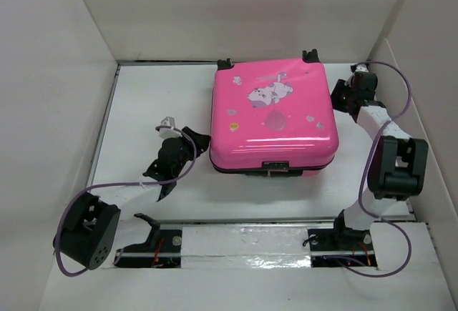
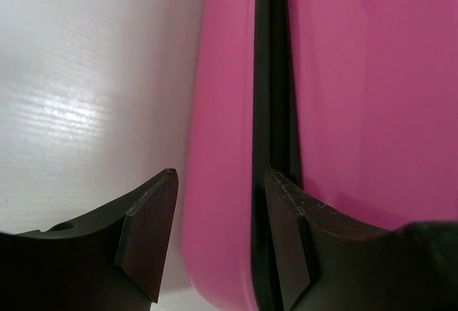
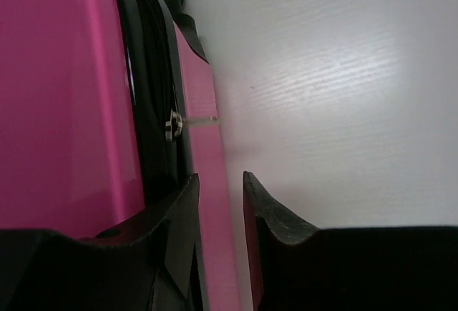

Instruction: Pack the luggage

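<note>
The bright-pink luggage lies flat and closed on the white table, cartoon print facing up, wheels at the far edge. My left gripper is at its left side. In the left wrist view the left gripper stands open, one finger over the table and the other over the black zipper seam, with the pink lower shell between them. My right gripper is at the luggage's right side. In the right wrist view it is open around a strip of the pink shell, just below a metal zipper pull.
White walls enclose the table on the left, back and right. A white rail with both arm bases runs along the near edge. Purple cables loop beside each arm.
</note>
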Controlling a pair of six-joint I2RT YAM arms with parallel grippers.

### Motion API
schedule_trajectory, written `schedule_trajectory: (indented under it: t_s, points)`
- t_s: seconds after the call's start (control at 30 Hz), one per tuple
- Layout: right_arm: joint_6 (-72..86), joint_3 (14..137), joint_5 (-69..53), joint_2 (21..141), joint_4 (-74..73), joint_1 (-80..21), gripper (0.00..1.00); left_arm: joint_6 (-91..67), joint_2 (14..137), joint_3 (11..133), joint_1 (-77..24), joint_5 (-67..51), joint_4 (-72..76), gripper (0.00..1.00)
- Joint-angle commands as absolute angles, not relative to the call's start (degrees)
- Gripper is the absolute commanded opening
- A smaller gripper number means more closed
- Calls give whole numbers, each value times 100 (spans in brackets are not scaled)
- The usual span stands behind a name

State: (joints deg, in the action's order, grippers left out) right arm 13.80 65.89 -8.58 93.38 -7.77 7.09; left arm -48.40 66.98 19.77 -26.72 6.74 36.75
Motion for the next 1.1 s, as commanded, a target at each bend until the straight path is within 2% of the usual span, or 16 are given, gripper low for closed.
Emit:
schedule_trajectory:
  t_s: [0.0,0.07,0.2,0.37,0.47,0.6,0.73,0.87,0.93,1.07]
  points:
    - [1195,7312,-2371,9920,-712,203,38,-4772,6566,1732,-2742,528,3999,49]
    - [1195,7531,-2845,10220,-677,45,38,-4833,6522,1609,-2742,466,4043,48]
    - [853,8479,-2970,10897,-1351,-509,41,-4887,6408,1345,-3093,526,4087,48]
    - [747,9921,-3445,11784,-1932,-852,47,-5088,6293,1283,-4075,896,4078,48]
    - [747,10518,-3454,12092,-2232,-905,52,-5290,6240,1266,-4594,1203,4113,48]
    - [835,10959,-3525,12225,-2425,-905,64,-5353,5960,1318,-4649,1563,3903,48]
    - [1036,11127,-3384,12050,-2400,-739,74,-5107,5407,1590,-4492,2012,3297,51]
    - [1256,11013,-3445,11577,-2225,-414,83,-4931,4695,1845,-3790,1943,2709,58]
    - [1493,10568,-3445,11043,-1803,-221,88,-4922,4247,2012,-3378,1969,2480,61]
    - [1897,9442,-3489,9902,-934,87,88,-4939,3753,2214,-2850,2074,2320,75]
